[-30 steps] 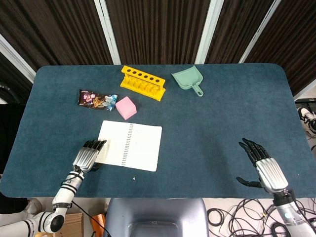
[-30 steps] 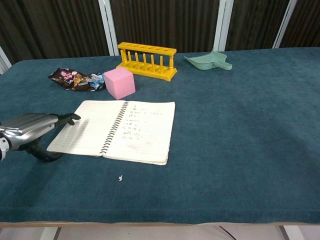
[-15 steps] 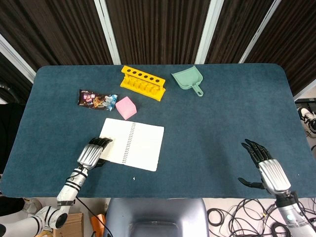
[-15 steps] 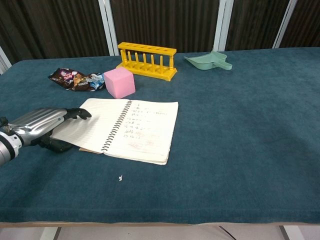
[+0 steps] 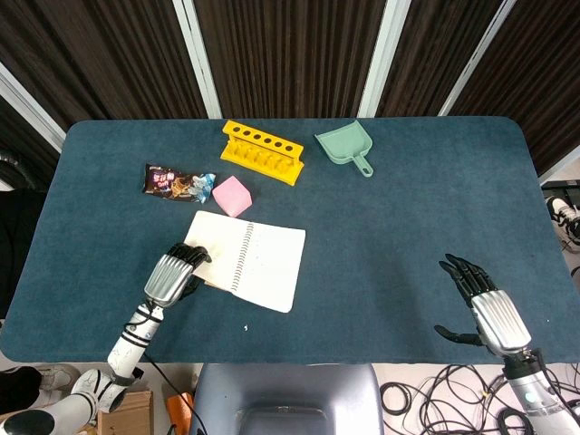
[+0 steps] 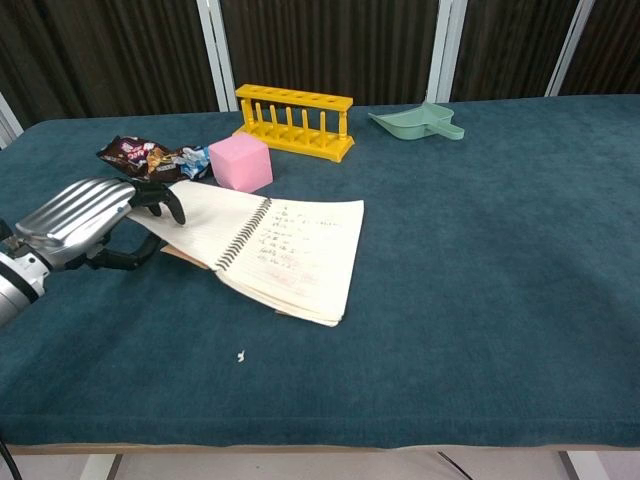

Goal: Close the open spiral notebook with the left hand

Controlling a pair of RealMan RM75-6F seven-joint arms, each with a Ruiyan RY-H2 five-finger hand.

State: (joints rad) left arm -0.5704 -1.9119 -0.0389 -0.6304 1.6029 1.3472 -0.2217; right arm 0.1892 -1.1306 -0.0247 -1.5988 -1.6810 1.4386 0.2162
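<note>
The open spiral notebook (image 5: 258, 263) (image 6: 290, 250) lies left of the table's centre, with its left page raised off the cloth. My left hand (image 5: 172, 274) (image 6: 85, 220) grips the outer edge of that left page, fingers curled over the top and thumb underneath. The right page with handwriting lies flat. Far from the notebook, my right hand (image 5: 480, 304) hovers near the front right edge, fingers spread, holding nothing; the chest view does not show it.
A pink cube (image 5: 231, 197) (image 6: 240, 162) stands just behind the notebook. A snack wrapper (image 5: 177, 182) (image 6: 150, 158) lies at its left. A yellow rack (image 5: 263, 151) (image 6: 293, 120) and a green dustpan (image 5: 344, 147) (image 6: 418, 121) stand further back.
My left hand has closed on the notebook's left page and lifted it off the table, tilting it up and rightward. The notebook has slid slightly right. The right hand has barely moved.
</note>
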